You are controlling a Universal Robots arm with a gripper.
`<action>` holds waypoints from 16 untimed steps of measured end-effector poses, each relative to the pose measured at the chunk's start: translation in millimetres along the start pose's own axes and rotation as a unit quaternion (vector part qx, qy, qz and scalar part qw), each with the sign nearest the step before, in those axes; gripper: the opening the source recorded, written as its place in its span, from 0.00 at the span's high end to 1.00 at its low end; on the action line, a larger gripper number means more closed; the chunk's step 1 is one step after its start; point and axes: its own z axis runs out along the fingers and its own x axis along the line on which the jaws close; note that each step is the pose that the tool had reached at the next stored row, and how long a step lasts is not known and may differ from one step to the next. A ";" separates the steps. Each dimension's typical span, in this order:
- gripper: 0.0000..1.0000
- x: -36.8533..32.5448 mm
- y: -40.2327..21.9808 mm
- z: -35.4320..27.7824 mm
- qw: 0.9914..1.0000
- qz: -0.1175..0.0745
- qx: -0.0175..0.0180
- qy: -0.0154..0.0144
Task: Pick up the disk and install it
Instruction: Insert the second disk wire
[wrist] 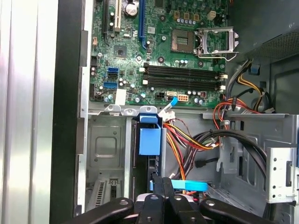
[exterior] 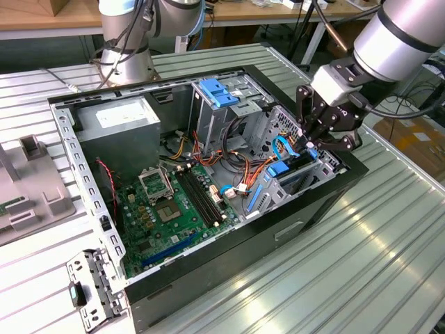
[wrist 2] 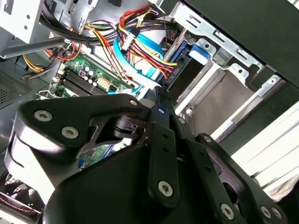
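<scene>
The disk point(wrist: 150, 144) stands on edge in the drive bay at the front corner of the open computer case point(exterior: 292, 229). Its blue rail tab point(wrist: 150, 139) faces out of the slot. In the exterior view the disk point(exterior: 286, 172) sits low in the bay on the exterior view's right. My gripper point(exterior: 311, 144) hangs right over that bay. Its fingers are shut together, and in both wrist views the gripper point(wrist: 164, 179) point(wrist 2: 158, 93) has its tips at the disk's edge. Nothing shows between the fingers.
Coloured cables point(wrist: 196, 140) and a light-blue flat cable point(wrist: 189, 185) crowd the space beside the bay. The motherboard point(exterior: 163, 209), a grey power-supply box point(exterior: 122, 122) and a blue latch piece point(exterior: 219, 92) fill the case. A second arm's base point(exterior: 125, 59) stands behind; a grey fixture point(exterior: 28, 184) lies on the exterior view's left.
</scene>
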 end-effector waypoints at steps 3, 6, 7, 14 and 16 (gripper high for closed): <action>0.89 0.6 -2.1 3.4 1.000 0.000 -0.003 0.000; 0.89 1.2 -4.8 6.8 1.000 0.001 -0.005 0.000; 0.89 1.4 -5.5 7.7 1.000 0.001 -0.006 0.000; 0.89 2.9 -11.3 15.9 1.000 0.002 -0.012 0.000; 0.89 3.2 -12.2 17.3 1.000 0.002 -0.013 0.000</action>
